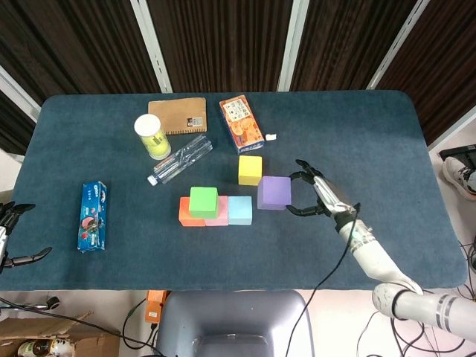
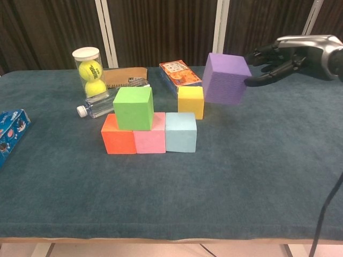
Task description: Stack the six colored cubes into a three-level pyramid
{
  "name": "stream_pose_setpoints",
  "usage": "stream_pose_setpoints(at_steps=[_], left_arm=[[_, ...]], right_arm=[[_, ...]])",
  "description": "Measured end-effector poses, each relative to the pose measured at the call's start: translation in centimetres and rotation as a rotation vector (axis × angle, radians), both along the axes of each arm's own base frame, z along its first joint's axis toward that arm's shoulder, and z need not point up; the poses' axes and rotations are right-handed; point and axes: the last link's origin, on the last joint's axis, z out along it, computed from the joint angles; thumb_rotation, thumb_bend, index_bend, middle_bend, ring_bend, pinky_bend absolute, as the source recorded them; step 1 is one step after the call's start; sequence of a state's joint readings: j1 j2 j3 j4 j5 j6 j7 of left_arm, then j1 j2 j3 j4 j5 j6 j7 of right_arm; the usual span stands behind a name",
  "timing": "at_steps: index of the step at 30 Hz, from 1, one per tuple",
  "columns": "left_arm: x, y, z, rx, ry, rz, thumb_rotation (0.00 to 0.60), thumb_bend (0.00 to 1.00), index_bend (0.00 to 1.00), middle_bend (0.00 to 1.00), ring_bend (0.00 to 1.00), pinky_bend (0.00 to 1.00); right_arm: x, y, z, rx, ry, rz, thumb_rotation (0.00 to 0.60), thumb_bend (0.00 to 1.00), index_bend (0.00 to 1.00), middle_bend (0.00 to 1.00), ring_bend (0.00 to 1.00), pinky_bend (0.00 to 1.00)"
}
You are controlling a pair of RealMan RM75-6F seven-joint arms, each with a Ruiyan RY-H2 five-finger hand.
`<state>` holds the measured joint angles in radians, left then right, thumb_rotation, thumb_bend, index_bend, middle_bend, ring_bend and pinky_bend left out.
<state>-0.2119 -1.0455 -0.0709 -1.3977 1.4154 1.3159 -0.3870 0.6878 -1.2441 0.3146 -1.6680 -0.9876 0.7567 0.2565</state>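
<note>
While your right hand (image 2: 292,53) has the purple cube (image 2: 225,78) pinched in its fingers (image 1: 304,165), the cube is up in the air, clear of the surface (image 2: 257,176), and the chest view shows it tilted a bit. From the head view it sits just right of the yellow cube (image 1: 250,169) and just above-right of the light blue cube (image 1: 239,210).

Your base row is orange cube (image 2: 118,140), pink cube (image 2: 150,139) and light blue touching side by side, with the green cube (image 2: 133,107) on top straddling orange and pink. Yellow stands alone on the surface just behind the row.

Your left hand (image 1: 9,236) is way off at the left edge, fingers spread wide and holding nothing.

Other stuff back there: a tennis ball tube (image 2: 89,72) standing upright, a clear plastic bottle (image 1: 179,160) lying on its side beside it, a brown notebook (image 1: 178,115), an orange snack box (image 1: 241,123), and a blue Oreo pack (image 1: 93,216) near the left side, well apart from the cubes.
</note>
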Motion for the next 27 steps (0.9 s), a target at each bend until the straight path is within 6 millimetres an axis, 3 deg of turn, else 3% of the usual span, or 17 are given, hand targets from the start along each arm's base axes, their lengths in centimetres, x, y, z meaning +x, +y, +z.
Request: stream_pose_setpoints(at_steps=[4, 15, 27], left_arm=[[-0.1, 0.0, 0.2, 0.005, -0.003, 0.003, 0.46, 0.02, 0.21, 0.18, 0.06, 0.05], [-0.4, 0.6, 0.4, 0.006, -0.012, 0.015, 0.463, 0.02, 0.21, 0.18, 0.06, 0.05], [-0.6, 0.4, 0.8, 0.016, -0.022, 0.018, 0.465, 0.02, 0.21, 0.18, 0.06, 0.05]], right_arm=[[1.5, -1.7, -0.9, 0.057, -0.016, -0.015, 0.562, 0.28, 0.53, 0.01, 0.0, 0.0], [3.5, -4.3, -2.6, 0.16, 0.032, -0.04, 0.562, 0.28, 0.51, 0.01, 0.0, 0.0], [4.9, -3.5, -4.9, 0.142, 0.0, -0.036, 0.561, 0.28, 0.49, 0.02, 0.0, 0.0]])
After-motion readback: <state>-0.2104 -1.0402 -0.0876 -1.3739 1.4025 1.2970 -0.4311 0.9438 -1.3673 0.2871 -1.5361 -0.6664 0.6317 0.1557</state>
